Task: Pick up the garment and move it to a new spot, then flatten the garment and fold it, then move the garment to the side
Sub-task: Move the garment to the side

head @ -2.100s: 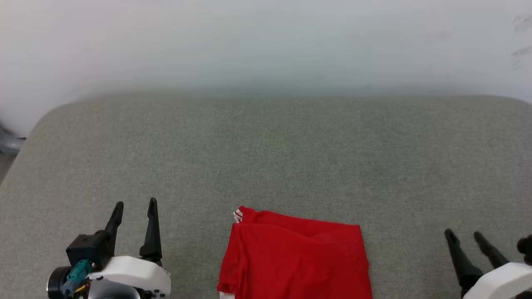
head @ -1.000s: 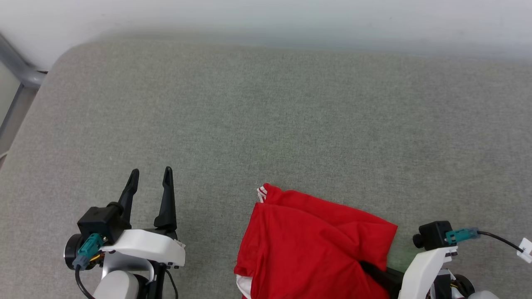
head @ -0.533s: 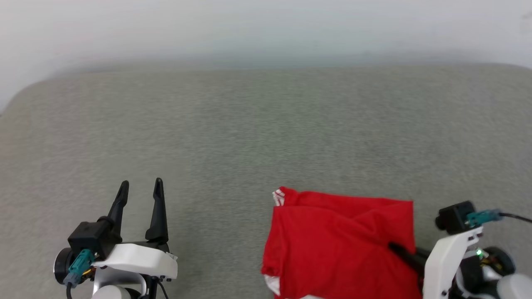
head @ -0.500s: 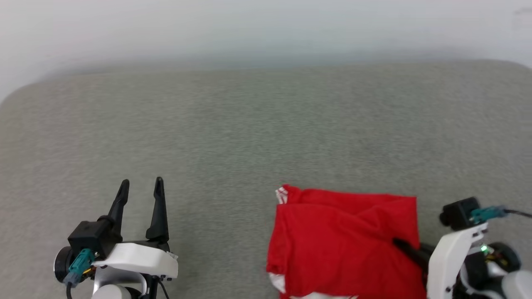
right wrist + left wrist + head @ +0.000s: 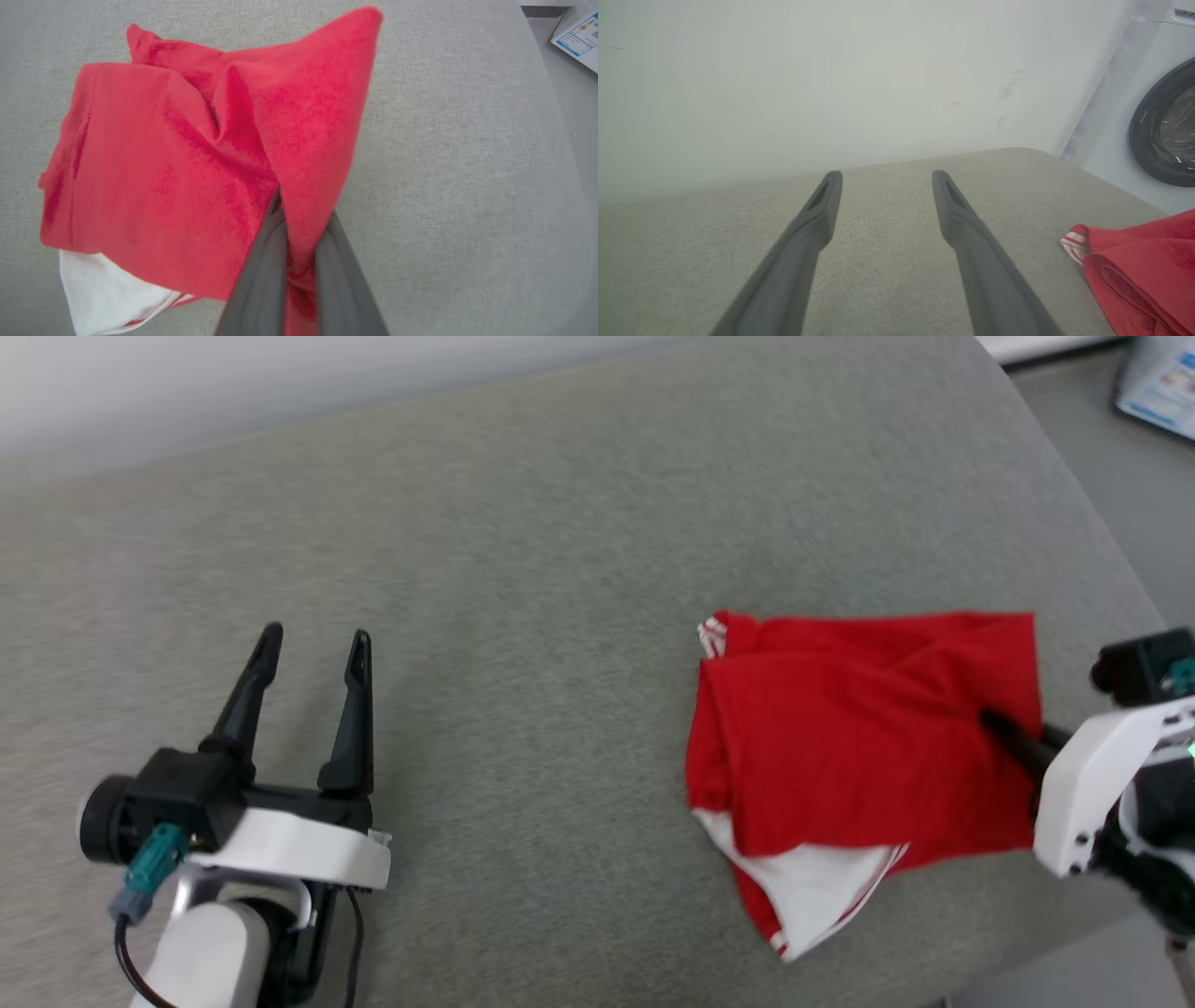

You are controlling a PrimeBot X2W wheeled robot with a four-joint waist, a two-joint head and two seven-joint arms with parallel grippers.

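The garment [image 5: 859, 737], a folded red shirt, lies near the right edge of the grey padded surface [image 5: 560, 523]. A white sleeve [image 5: 812, 887] with red trim sticks out at its near side. My right gripper [image 5: 991, 721] is shut on the garment's right edge. In the right wrist view the fingers [image 5: 261, 280] pinch a raised fold of the garment [image 5: 163, 154], and the gripper [image 5: 299, 219] has one finger on top of the cloth. My left gripper [image 5: 313, 639] stands open and holds nothing, well left of the shirt. The left wrist view shows the left gripper [image 5: 887, 176] over bare fabric, with the garment [image 5: 1139, 266] at its lower right.
The padded surface drops off at its rounded right edge [image 5: 1102, 541], with grey floor beyond. A blue-and-white printed sheet [image 5: 1158, 383] lies on that floor. A pale wall runs behind the surface. A white washing machine [image 5: 1167, 126] stands off to the right.
The head camera has swung right. My right gripper, shut on the garment, has drawn it toward the surface's right edge, and a white sleeve now shows beneath. The left gripper stays open.
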